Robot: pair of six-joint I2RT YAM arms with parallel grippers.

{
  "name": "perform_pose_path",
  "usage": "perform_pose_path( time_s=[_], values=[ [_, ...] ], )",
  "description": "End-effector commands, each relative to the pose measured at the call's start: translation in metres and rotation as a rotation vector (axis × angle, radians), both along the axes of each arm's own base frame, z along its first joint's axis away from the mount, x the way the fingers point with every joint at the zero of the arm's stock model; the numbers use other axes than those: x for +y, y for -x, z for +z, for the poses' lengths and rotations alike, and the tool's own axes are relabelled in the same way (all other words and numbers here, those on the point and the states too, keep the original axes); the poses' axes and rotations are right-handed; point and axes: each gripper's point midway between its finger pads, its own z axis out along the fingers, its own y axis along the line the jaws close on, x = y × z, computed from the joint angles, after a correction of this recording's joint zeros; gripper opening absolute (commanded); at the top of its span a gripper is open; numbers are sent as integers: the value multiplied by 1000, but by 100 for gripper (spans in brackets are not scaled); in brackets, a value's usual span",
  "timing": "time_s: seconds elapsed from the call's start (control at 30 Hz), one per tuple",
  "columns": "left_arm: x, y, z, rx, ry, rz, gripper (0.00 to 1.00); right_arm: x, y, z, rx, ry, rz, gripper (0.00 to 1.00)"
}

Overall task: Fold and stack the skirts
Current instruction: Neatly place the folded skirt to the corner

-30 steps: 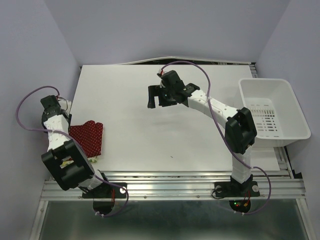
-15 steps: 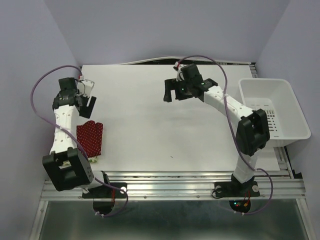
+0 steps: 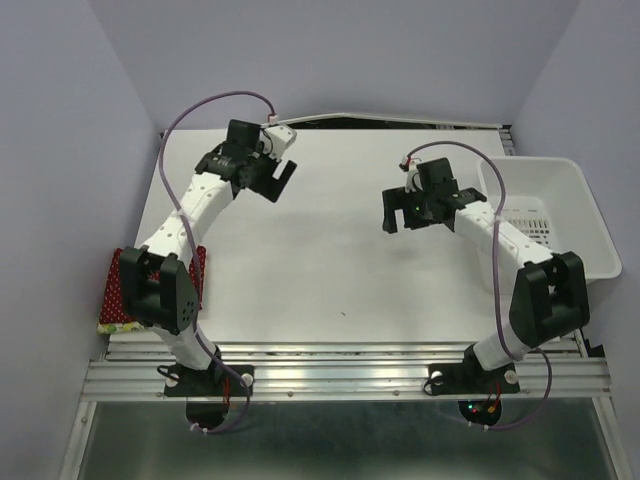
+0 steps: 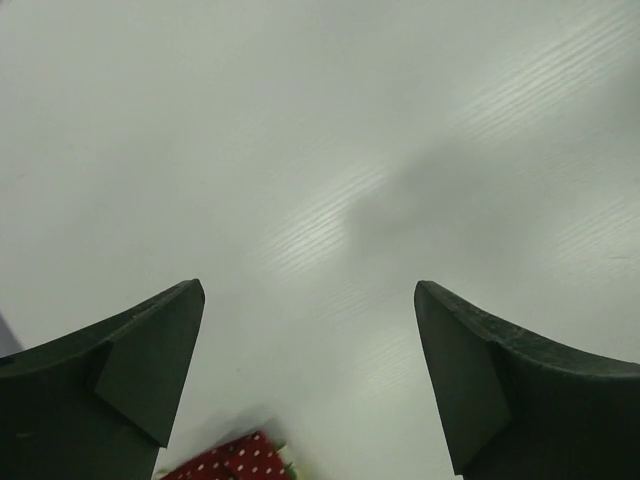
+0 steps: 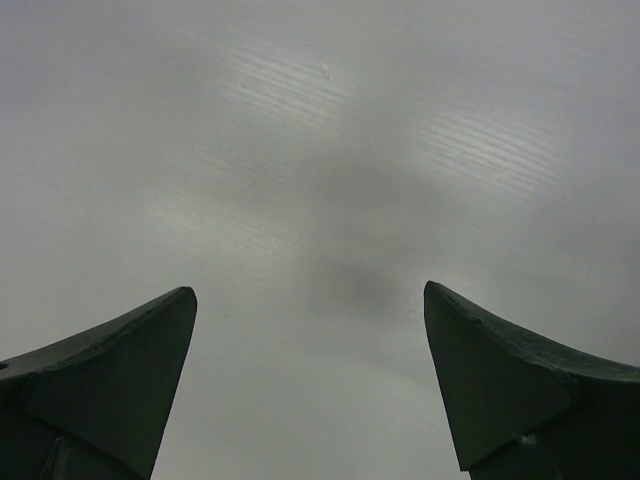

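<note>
The dark red polka-dot skirt lies folded on the lemon-print skirt at the tabletop's near left corner, partly hidden by the left arm. The left tool hovers over the far tabletop, spread wide and empty. The right tool hangs beside the white bin, also wide open and holding nothing.

Before me lies a flat white tabletop; a white rectangular plastic bin with slotted floor sits at its right edge; a metal rail borders the near side.
</note>
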Motion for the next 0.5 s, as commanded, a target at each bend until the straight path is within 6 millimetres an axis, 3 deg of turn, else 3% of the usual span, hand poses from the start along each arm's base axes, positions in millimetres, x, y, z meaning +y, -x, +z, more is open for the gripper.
perform_pose_path(
  time_s=[0.0,0.03,0.13,0.3,0.47],
  values=[
    [-44,7,-13,8,118,-36,99,-7,12,3,-75,29,26,100],
    [-57,9,-12,-12,140,-64,99,-9,14,1,-79,29,22,100],
    [-74,23,-29,0,143,-96,99,-10,24,-7,-68,23,31,100],
    [-77,36,-43,17,139,-97,99,-7,30,-5,-79,-5,41,100],
    [-79,48,-39,-8,129,-119,99,-2,31,-2,-80,-29,58,100]
  ],
)
